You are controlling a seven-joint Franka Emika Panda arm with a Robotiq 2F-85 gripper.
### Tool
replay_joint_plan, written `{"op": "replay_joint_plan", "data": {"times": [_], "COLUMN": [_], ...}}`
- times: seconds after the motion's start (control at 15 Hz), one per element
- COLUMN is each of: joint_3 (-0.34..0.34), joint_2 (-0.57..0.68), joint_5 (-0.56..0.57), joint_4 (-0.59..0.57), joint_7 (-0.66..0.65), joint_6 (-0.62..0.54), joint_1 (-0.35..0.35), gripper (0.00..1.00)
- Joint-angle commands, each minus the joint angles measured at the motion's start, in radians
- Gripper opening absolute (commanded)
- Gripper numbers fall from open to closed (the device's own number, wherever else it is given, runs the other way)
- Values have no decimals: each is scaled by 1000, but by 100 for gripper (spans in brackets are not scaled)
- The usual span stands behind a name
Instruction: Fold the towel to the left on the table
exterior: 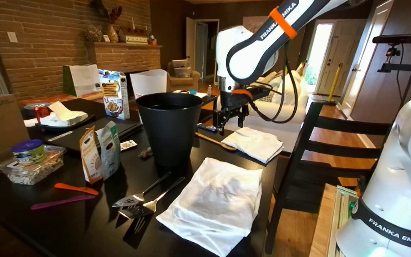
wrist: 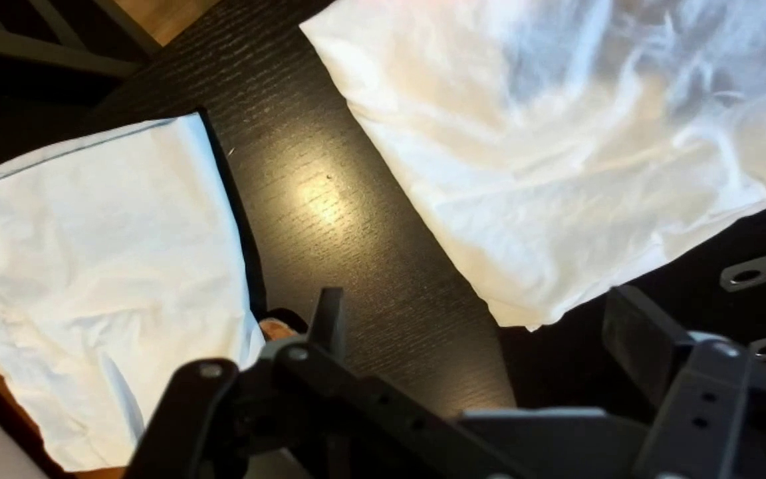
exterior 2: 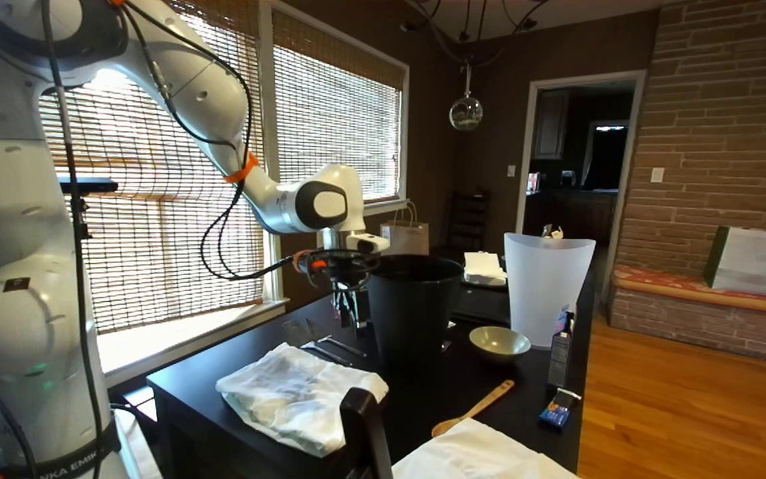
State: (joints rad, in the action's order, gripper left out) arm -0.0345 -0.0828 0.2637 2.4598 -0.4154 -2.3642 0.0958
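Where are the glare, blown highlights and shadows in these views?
Wrist view: bright glare spot on the dark, glossy, wood-grained table, bluish-grey shading across the large, white, wrinkled cloth towel; in an exterior view, washed-out daylight through the brown woven window blinds; in an exterior view, blown-out tall, narrow glass pane beside the white panelled door.

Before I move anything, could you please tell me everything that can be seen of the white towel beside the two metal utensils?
The white towel looks like thin, soft cloth, wrinkled and loosely folded into layers with uneven edges. A greyish patch on top may be only shadow. It lies flat on the dark table, near its edge. The two metal utensils lie close by, apart from it, and the open gripper does not touch it; only the table seems to.
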Motion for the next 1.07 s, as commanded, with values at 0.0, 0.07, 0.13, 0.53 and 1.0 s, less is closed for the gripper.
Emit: {"op": "replay_joint_plan", "data": {"times": [0.0, 0.07, 0.13, 0.53, 1.0], "joint_3": [-5, -6, -5, -5, -33], "joint_2": [16, 21, 20, 91, 262], "joint_5": [0, 0, 0, 3, 24], "joint_4": [-2, -4, -5, -6, -18], "joint_7": [0, 0, 0, -24, -49], "joint_6": [-2, -2, -2, -62, -282], "joint_1": [-3, -4, -5, -6, -36], "gripper": [100, 100, 100, 100, 100]}}
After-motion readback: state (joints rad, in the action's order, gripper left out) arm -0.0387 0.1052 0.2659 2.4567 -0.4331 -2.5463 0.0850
